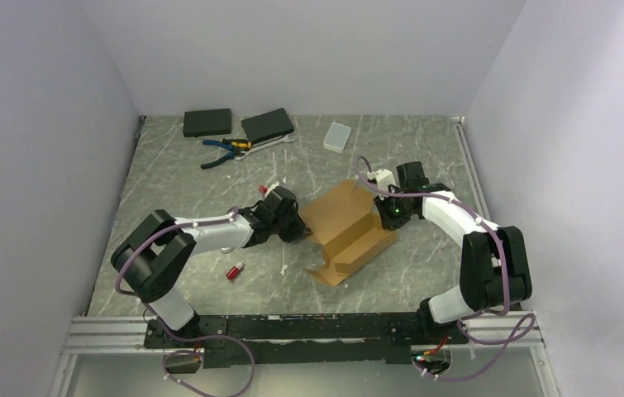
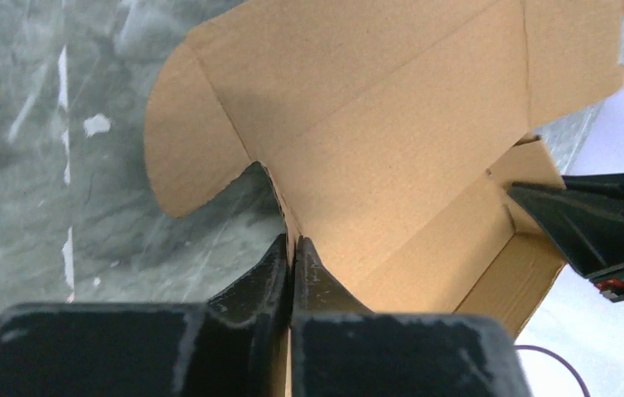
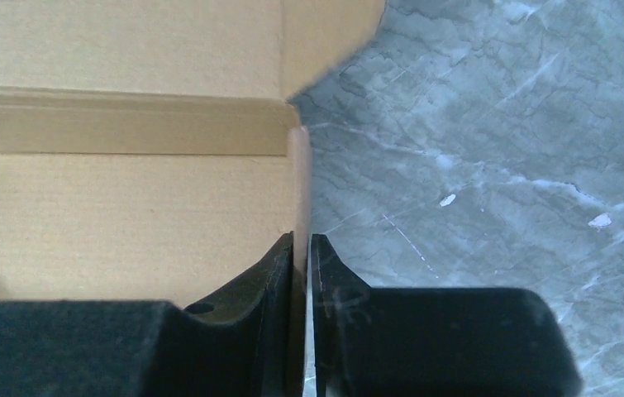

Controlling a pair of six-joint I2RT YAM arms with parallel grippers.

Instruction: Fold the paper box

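While both arms are reaching in from the bottom edge of the top view, one small red piece (image 1: pixel 235 270) is lying on the grey marbled bench (image 1: pixel 424 165) beside the left arm.

Past it, at mid-frame, the one paper box (image 1: pixel 350 231) is sitting between the two hands. It is plain brown corrugated cardboard, partly folded into a shallow tray with a stepped look. Its creases and long axis are running diagonally from lower left to upper right. A flat lid panel with rounded ear flaps is pointing toward the upper left.

The left hand (image 1: pixel 296 230) is pinching together on the left edge of the box's open lid panel. Its wrist view is showing black fingers (image 2: pixel 275 265) pressed on that cardboard edge. The right hand (image 1: pixel 381 217) is clamping a wall at the box's right end the same way (image 3: pixel 302 248).

Just above the left hand, a red and white (image 1: pixel 268 189) part of its gripper is showing.

Farther up, a cluster of hand tools (image 1: pixel 227 149) with blue and yellow grips is lying near two flat black boxes (image 1: pixel 207 122) (image 1: pixel 267 124). One translucent white case (image 1: pixel 336 136) is sitting to their right.
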